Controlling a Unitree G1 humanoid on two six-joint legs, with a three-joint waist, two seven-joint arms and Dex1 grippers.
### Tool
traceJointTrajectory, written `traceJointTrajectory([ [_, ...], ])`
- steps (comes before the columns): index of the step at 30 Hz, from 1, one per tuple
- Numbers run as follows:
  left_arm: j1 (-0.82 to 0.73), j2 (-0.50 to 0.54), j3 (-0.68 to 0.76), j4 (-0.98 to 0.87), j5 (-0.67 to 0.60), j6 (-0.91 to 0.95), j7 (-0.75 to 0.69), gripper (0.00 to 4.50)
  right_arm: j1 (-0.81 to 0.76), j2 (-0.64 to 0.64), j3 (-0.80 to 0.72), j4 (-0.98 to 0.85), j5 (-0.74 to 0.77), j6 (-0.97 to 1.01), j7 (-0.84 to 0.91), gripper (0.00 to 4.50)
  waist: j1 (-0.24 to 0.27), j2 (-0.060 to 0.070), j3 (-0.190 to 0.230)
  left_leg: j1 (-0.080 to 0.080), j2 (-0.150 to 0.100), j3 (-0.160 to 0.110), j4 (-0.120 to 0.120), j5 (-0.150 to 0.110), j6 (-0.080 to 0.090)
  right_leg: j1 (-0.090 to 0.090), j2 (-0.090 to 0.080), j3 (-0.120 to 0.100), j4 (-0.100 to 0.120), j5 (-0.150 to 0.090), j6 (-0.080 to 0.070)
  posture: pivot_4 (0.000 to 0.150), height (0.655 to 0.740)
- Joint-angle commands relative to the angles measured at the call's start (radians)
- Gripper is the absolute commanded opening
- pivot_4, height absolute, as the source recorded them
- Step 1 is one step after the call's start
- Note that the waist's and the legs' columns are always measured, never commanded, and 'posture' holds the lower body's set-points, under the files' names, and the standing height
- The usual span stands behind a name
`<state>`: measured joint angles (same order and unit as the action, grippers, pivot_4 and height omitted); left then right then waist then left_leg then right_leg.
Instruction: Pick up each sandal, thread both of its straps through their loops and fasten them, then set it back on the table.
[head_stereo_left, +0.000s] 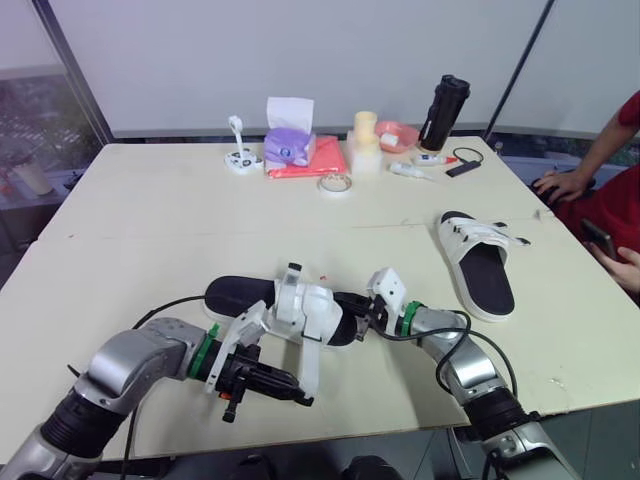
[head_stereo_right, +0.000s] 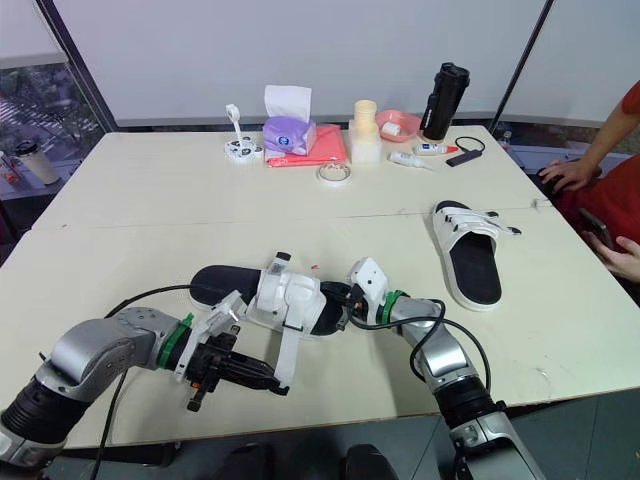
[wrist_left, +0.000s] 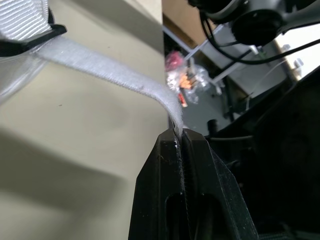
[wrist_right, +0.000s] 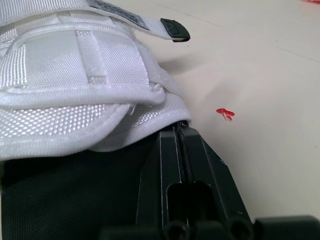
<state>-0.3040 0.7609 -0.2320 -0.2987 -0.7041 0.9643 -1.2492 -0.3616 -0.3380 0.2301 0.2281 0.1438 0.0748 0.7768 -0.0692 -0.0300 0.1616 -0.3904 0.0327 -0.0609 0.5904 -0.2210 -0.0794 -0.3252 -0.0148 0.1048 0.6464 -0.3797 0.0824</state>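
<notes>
Near the table (head_stereo_left: 150, 200) front, left gripper (wrist_left: 177, 132) pinches a strap (wrist_left: 110, 75); right gripper (wrist_right: 182, 129), clenched, has tips hidden by the sandal (wrist_right: 75, 75).

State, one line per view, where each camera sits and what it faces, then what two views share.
Left eye: on the head, facing forward and down over the cream table; the left arm and right arm show.
Right eye: beside it, same scene, both arms.
Left wrist: along the left gripper, shut on a pale woven strap.
Right wrist: along the right gripper, shut, its tips against the white-strapped, black-soled sandal.
Shared: the eye views show that sandal too, between both grippers.
</notes>
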Motion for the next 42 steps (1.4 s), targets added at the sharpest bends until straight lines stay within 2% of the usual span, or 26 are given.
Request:
traceJointTrajectory([
  [1,-0.058,-0.045,0.074,-0.007,-0.102,0.047,0.014,0.02,0.062,-0.007,0.071,0.169,-0.086,0.093,-0.003,0.00,0.001,0.000,0.000,0.000,0.000,0.000,0.000,0.000,0.000,0.000,0.000,0.000,0.000,0.000,0.000,0.150,0.7400],
  [9,-0.201,-0.207,0.185,0.154,-0.220,0.156,0.125,0.02,0.061,-0.004,0.076,0.171,-0.090,0.091,-0.004,0.00,-0.001,-0.003,-0.002,0.000,0.000,0.000,0.001,0.000,0.000,0.001,0.003,-0.001,0.001,0.002,0.005,0.150,0.7400],
  [12,-0.242,-0.274,0.229,0.289,-0.235,0.185,0.172,0.91,0.061,-0.002,0.076,0.171,-0.089,0.091,-0.005,0.00,-0.001,-0.003,-0.002,0.001,0.000,0.000,0.001,0.000,0.000,0.003,0.003,-0.001,0.002,0.003,0.005,0.150,0.7400],
  [14,-0.254,-0.304,0.249,0.384,-0.232,0.189,0.175,1.81,0.064,0.000,0.079,0.172,-0.090,0.091,-0.003,0.00,-0.001,-0.003,-0.002,0.002,0.000,0.000,0.001,0.000,0.000,0.004,0.004,-0.002,0.002,0.003,0.006,0.150,0.7400],
  [15,-0.259,-0.313,0.254,0.413,-0.226,0.187,0.176,2.45,0.066,0.000,0.080,0.171,-0.091,0.091,-0.003,0.00,-0.001,-0.003,-0.002,0.003,0.000,0.000,0.001,0.000,0.000,0.004,0.004,-0.003,0.002,0.003,0.006,0.150,0.7400],
  [19,-0.285,-0.346,0.265,0.458,-0.189,0.141,0.208,4.44,0.070,0.001,0.074,0.165,-0.087,0.096,-0.011,0.00,0.000,-0.003,-0.002,0.003,0.000,-0.001,0.001,0.000,0.000,0.004,0.004,-0.004,0.002,0.003,0.006,0.150,0.7400],
  [26,-0.365,-0.319,0.276,0.439,-0.152,0.077,0.187,4.44,0.078,-0.004,0.070,0.158,-0.085,0.099,-0.015,0.00,0.000,-0.003,-0.002,0.004,0.000,-0.001,0.002,0.000,0.000,0.005,0.003,-0.003,0.002,0.003,0.006,0.150,0.7400],
  [30,-0.419,-0.263,0.192,0.372,-0.049,-0.039,0.130,4.44,0.078,-0.001,0.070,0.163,-0.085,0.098,-0.016,0.00,0.000,-0.003,-0.002,0.004,0.000,-0.001,0.001,0.000,0.000,0.006,0.004,-0.003,0.002,0.003,0.006,0.150,0.7400],
  [33,-0.435,-0.204,0.072,0.319,0.097,-0.194,0.063,4.44,0.072,0.004,0.071,0.169,-0.086,0.097,-0.017,0.00,0.000,-0.003,-0.002,0.004,0.000,-0.001,0.001,0.000,0.000,0.006,0.003,-0.003,0.001,0.003,0.006,0.150,0.7400],
  [35,-0.435,-0.166,-0.005,0.289,0.230,-0.344,0.047,4.44,0.071,0.003,0.070,0.168,-0.085,0.098,-0.017,0.00,0.000,-0.002,-0.002,0.004,0.000,0.000,0.001,0.000,0.000,0.006,0.003,-0.002,0.001,0.003,0.006,0.150,0.7400],
  [38,-0.378,-0.081,-0.108,0.302,0.500,-0.796,0.019,4.44,0.075,-0.010,0.064,0.164,-0.083,0.097,-0.009,0.00,-0.001,-0.001,-0.003,0.004,0.000,0.000,0.001,0.000,0.000,0.006,0.003,-0.001,0.001,0.003,0.005,0.150,0.7400],
  [42,-0.298,-0.032,-0.084,0.322,0.556,-1.160,-0.043,4.44,0.081,-0.029,0.059,0.176,-0.088,0.083,0.003,0.00,0.002,0.001,-0.004,0.003,0.001,0.002,-0.001,0.000,0.000,0.005,0.001,0.001,0.001,0.001,0.001,0.150,0.7400],
])
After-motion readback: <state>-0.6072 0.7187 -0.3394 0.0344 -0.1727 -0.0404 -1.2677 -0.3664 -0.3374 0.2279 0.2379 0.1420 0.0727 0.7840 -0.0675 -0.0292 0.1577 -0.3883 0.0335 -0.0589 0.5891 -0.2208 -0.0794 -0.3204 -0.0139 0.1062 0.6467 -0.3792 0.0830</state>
